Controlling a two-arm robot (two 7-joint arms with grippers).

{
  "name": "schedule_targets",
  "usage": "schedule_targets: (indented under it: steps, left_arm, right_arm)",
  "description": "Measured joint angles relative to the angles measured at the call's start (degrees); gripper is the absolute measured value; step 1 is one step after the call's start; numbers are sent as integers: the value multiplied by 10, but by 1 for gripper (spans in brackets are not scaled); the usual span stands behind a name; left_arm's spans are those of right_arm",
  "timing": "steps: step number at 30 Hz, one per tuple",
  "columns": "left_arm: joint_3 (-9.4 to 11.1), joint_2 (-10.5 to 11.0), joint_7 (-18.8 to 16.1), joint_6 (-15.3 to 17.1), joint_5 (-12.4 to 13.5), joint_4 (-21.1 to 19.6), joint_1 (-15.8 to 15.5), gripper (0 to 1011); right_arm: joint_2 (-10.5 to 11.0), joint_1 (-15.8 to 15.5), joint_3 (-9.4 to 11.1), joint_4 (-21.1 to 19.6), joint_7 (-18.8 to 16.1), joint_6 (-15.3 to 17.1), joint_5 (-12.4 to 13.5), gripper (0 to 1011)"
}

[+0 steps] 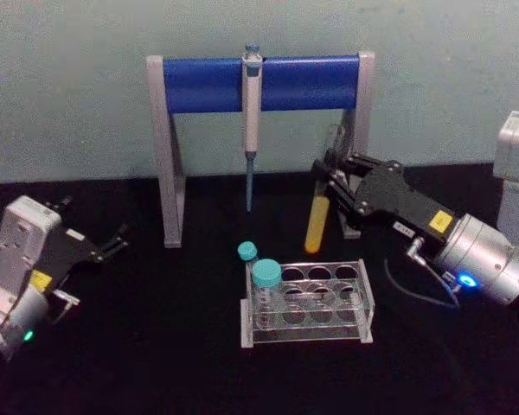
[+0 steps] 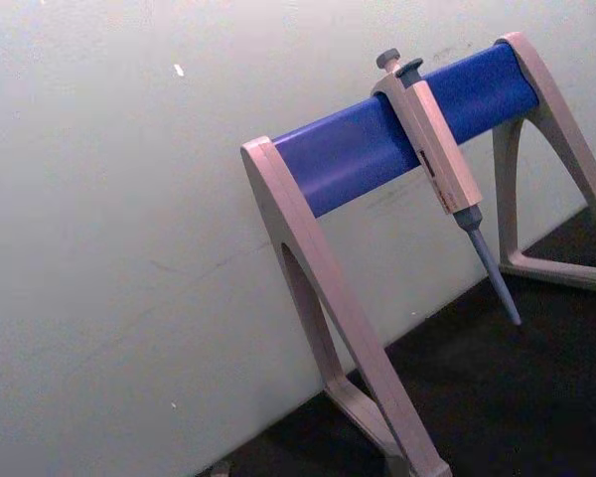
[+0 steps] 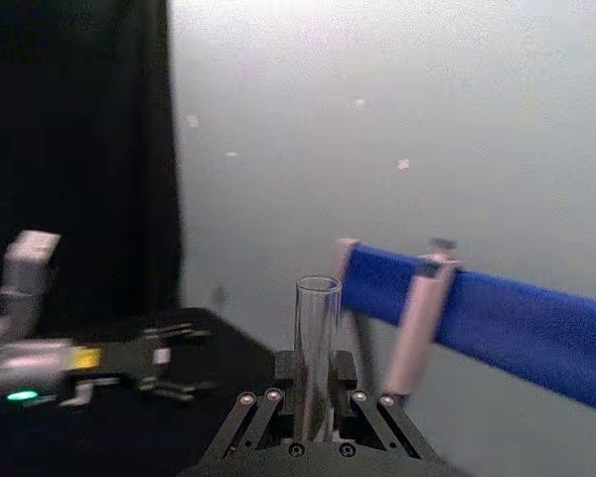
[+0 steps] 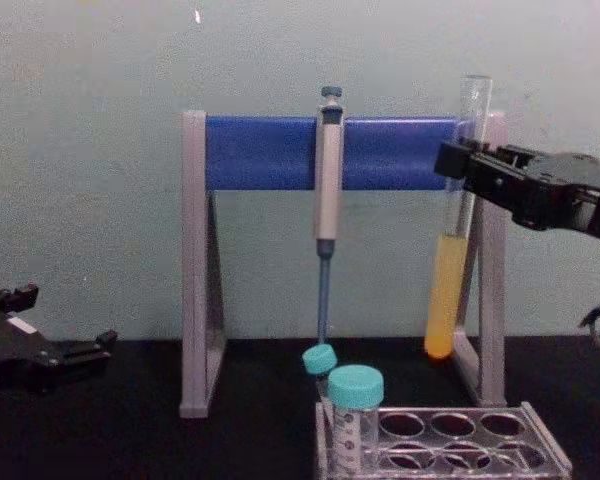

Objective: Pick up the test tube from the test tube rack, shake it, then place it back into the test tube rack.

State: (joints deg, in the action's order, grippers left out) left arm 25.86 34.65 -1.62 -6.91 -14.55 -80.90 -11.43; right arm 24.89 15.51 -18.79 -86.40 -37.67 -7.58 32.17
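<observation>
ITEM test tube [image 4: 445, 290]: out of test tube rack [image 1: 366, 304], upright in air behind it, nr pipette stand [image 1: 216, 84] | right hand [image 4: 464, 168]: clamped on tube's upper part | left hand [image 1: 111, 245]: parked at left, jaws apart | STATUS: pick done; shake prob. current step; re-rack pending

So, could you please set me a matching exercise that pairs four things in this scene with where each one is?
Things:
1. test tube
2. pipette
3. teal-capped tubes
4. left tool

Places:
A. hanging from the blue-barred stand
B. on the table's left side, open and empty
C. standing in the left end of the test tube rack
D. held clear of the rack in the right tool

Pairs: 1-D, 2-A, 3-C, 4-B
</observation>
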Motion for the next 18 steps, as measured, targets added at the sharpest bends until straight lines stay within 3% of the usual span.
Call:
schedule_targets:
  steps: [5,9,13,18]
  left_arm:
    - [0,0,0,0,0,0,0,1001]
    - [0,0,0,0,0,0,0,1001]
    - [0,0,0,0,0,0,0,1001]
    - [0,0,0,0,0,0,0,1001]
  right_arm:
    - [32,-4,-7,-25,-40,40,38,232]
    - [63,-17,-5,-52,-44,74,55,232]
    - [99,-33,4,-89,-25,105,58,232]
    - [146,-59,23,-133,23,123,40,232]
